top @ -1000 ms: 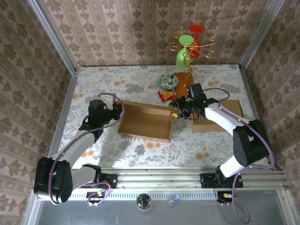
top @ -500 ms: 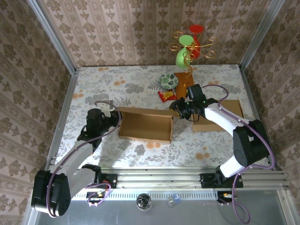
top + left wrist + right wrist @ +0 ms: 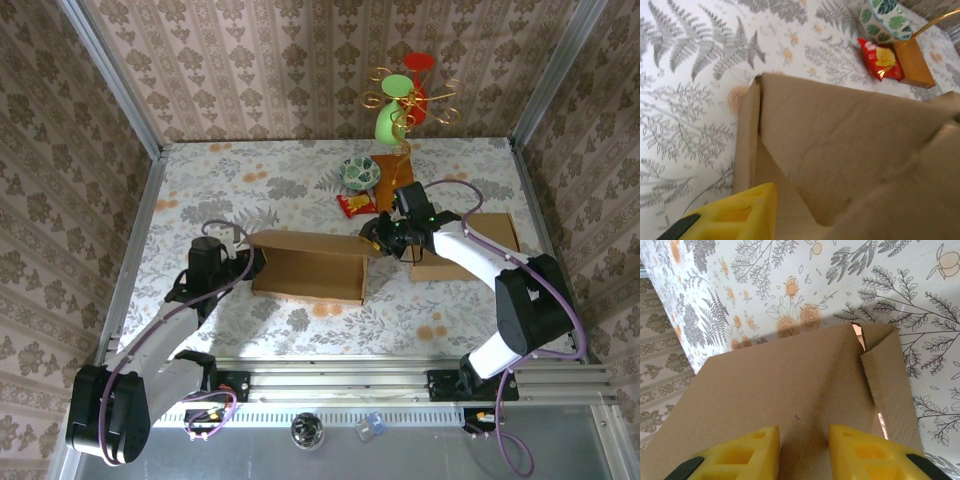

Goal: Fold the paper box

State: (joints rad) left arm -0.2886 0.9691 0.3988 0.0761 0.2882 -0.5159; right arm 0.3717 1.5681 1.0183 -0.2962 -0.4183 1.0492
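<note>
The brown paper box (image 3: pixel 310 275) lies in the middle of the table, its lid (image 3: pixel 305 240) leaning forward over the tray. My left gripper (image 3: pixel 246 262) is at the box's left end. In the left wrist view one yellow finger (image 3: pixel 730 215) sits beside the left side wall (image 3: pixel 746 135), and the lid (image 3: pixel 850 145) hides the other finger. My right gripper (image 3: pixel 377 240) is at the lid's right back corner. In the right wrist view its jaws (image 3: pixel 804 437) stand apart against the cardboard (image 3: pixel 790 385), either side of a crease, with a side flap (image 3: pixel 887 385) to their right.
A second cardboard box (image 3: pixel 470 255) lies at the right under my right arm. Behind the paper box are a red snack packet (image 3: pixel 355 205), a patterned bowl (image 3: pixel 359 172) and a wooden-based wire stand (image 3: pixel 398 160) with green and red cups.
The lid has tipped a little forward over the tray. My left gripper has slid nearer along the box's left end. My right gripper has stayed almost in place at the lid.
</note>
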